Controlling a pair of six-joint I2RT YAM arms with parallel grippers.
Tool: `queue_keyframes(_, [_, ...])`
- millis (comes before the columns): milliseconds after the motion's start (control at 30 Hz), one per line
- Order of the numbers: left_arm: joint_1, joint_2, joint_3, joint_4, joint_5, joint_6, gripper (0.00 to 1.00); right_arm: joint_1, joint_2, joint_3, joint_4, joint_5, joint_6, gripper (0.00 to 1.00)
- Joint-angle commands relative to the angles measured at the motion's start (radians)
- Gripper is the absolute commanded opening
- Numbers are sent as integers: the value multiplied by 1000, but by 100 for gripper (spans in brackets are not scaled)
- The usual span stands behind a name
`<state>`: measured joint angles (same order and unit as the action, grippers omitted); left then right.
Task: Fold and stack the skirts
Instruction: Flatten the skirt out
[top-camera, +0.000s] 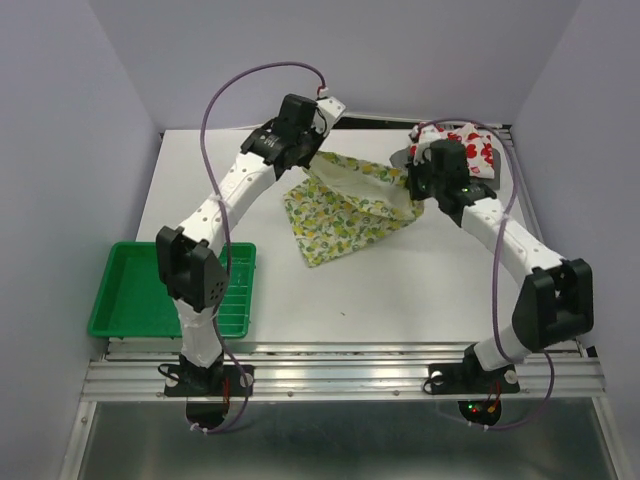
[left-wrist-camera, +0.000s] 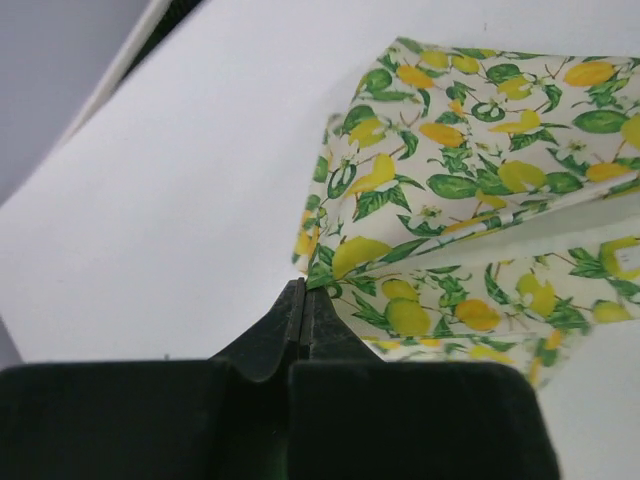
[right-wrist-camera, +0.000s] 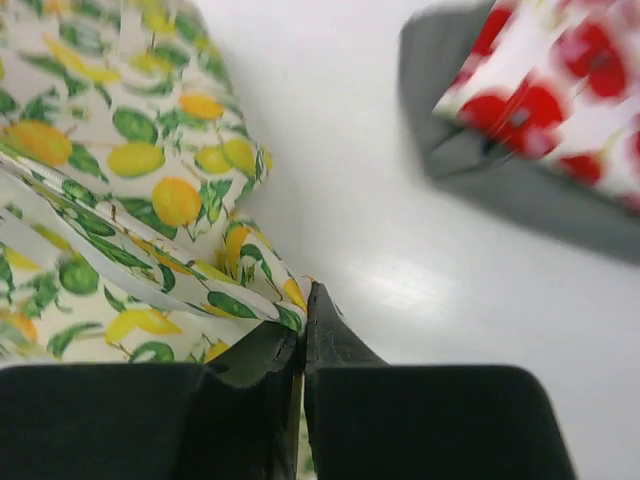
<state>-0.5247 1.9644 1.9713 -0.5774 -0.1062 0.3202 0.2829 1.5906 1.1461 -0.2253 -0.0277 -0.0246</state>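
Note:
The lemon skirt (top-camera: 345, 205) hangs stretched between both grippers over the far middle of the table, its lower part lying on the surface. My left gripper (top-camera: 312, 160) is shut on its left corner; in the left wrist view (left-wrist-camera: 303, 290) the cloth (left-wrist-camera: 470, 190) runs from the closed tips. My right gripper (top-camera: 415, 192) is shut on its right corner, seen in the right wrist view (right-wrist-camera: 303, 305) with the cloth (right-wrist-camera: 130, 180) pinched. The red-print skirt (top-camera: 465, 148) lies on the grey skirt (top-camera: 402, 158) at the far right; both show in the right wrist view, the red-print one (right-wrist-camera: 540, 90) on the grey one (right-wrist-camera: 520, 190).
A green plastic tray (top-camera: 130, 300) stands at the near left edge of the table. The white table (top-camera: 400, 290) is walled by pale panels on the left, back and right.

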Motion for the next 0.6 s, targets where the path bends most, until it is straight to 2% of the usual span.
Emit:
queue_keyframes(0, [19,-235,-15,51,-179,103,0,-17,-144,165,-104,245,-132,1])
queue_keyframes(200, [19,-337,-52,68,-233,114,0,-17,-167,335,-173,368,-247,1])
queue_keyframes(300, [19,-387,-83,47,-221,105,0,-17,-193,353,-212,341,-285,1])
queue_keyframes(367, [19,-449,-115,39,-198,108,0,-17,-234,353,-267,270,-308,1])
queue_keyframes(433, [19,-501,-179,37,-156,100,0,-17,-276,353,-314,209,-351,1])
queue_keyframes(567, [17,-645,-284,24,-130,69,0,-17,-358,334,-440,183,-434,1])
